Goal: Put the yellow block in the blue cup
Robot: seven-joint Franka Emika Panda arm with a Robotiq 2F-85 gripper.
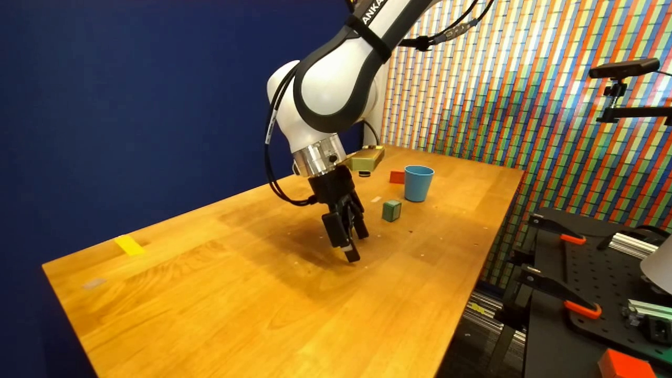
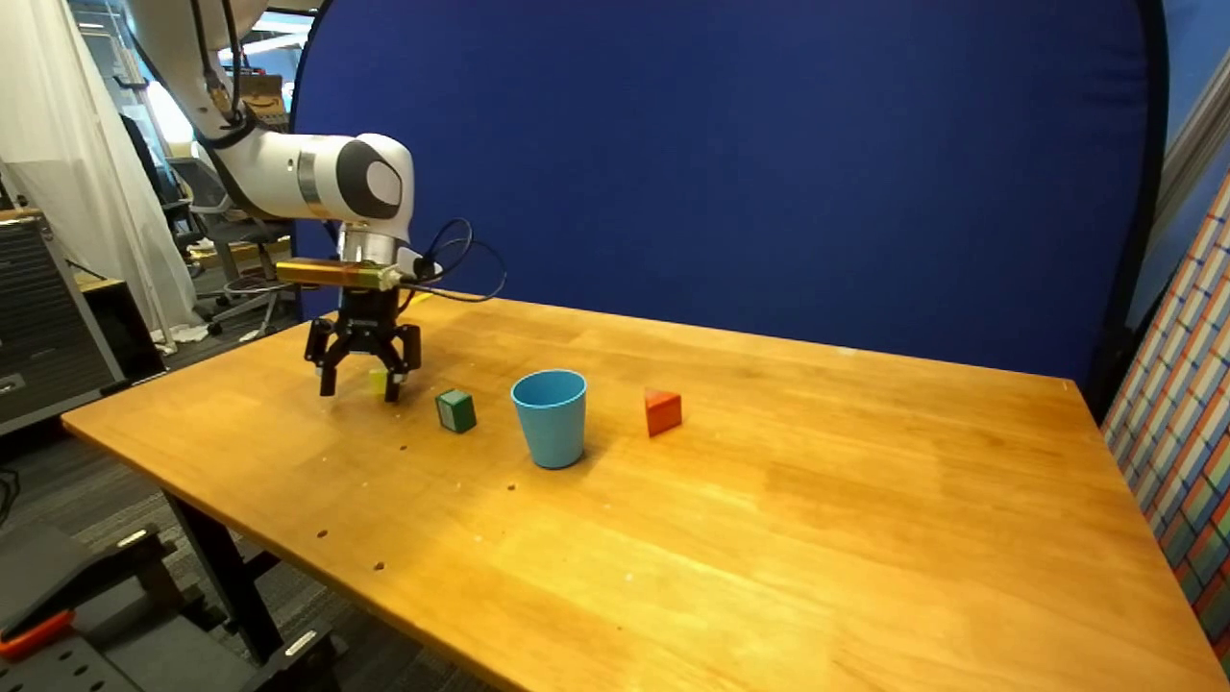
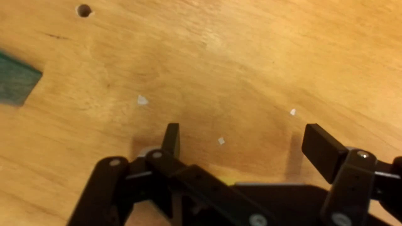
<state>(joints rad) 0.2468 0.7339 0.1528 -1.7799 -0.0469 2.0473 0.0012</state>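
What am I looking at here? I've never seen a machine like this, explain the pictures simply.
This is a robot arm with a two-fingered gripper at its end. Two pictures come from cameras standing apart from the robot; the third comes from one on its wrist, looking down past the fingers. On the table are a green block, a blue cup, a red block, a yellow block and, at one edge, yellow tape. Nothing appears held: the fingers stand apart. The yellow block is right by them, partly hidden; I can't tell whether they touch it.
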